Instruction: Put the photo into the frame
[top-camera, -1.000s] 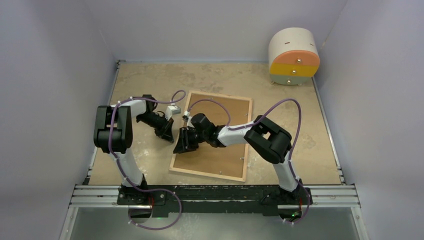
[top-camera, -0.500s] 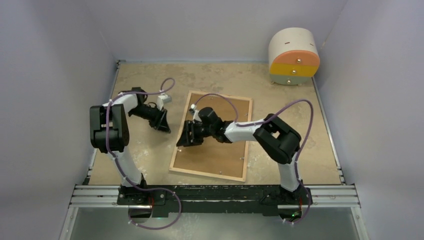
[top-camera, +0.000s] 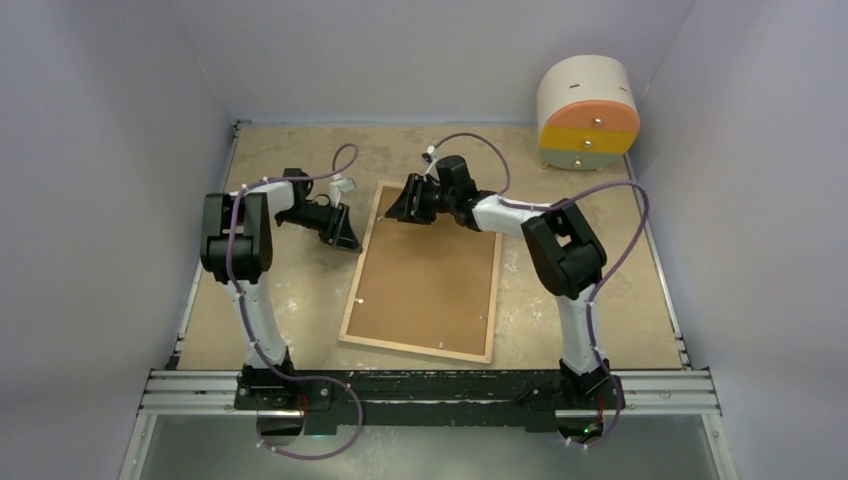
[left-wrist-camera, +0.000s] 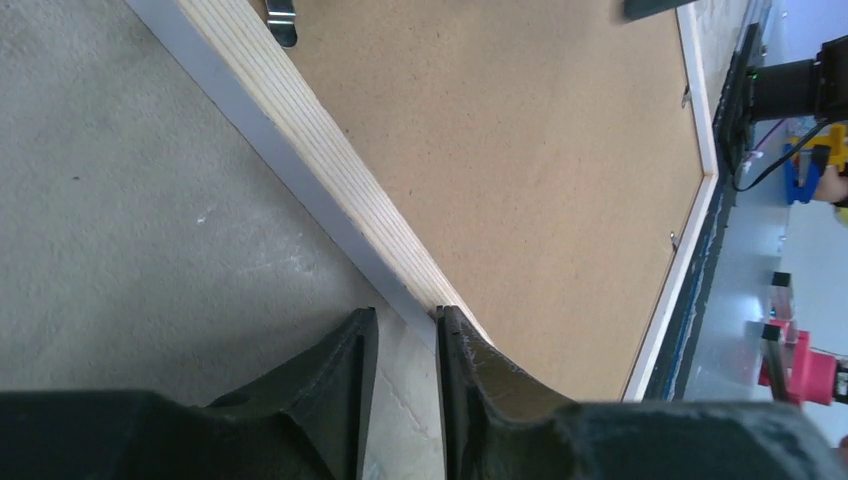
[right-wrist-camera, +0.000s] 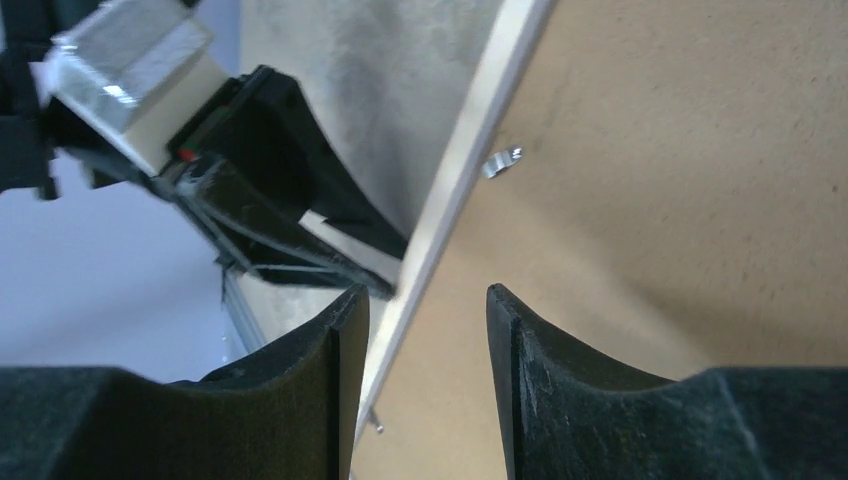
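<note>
The frame (top-camera: 357, 296) lies face down on the table, its wood-coloured rear rail up, with the brown hardboard sheet (top-camera: 430, 275) filling it. The photo is out of view. My left gripper (top-camera: 352, 240) sits at the frame's left rail (left-wrist-camera: 330, 170) about midway along. It is narrowly open (left-wrist-camera: 402, 322), the right fingertip against the rail's edge. My right gripper (top-camera: 393, 213) hovers over the far left corner, open (right-wrist-camera: 427, 300), and the pale rail (right-wrist-camera: 470, 140) runs between its fingers. A small metal clip (right-wrist-camera: 503, 160) shows on the hardboard.
A round cabinet (top-camera: 588, 110) with orange and yellow drawers stands at the back right corner. Grey walls close in the table on three sides. The arms' mounting rail (top-camera: 430, 390) runs along the near edge.
My right gripper has moved from the frame's mid-left area to its far left corner. The left gripper has opened, drawn off to the left, then come back to the frame's left rail, further back.
</note>
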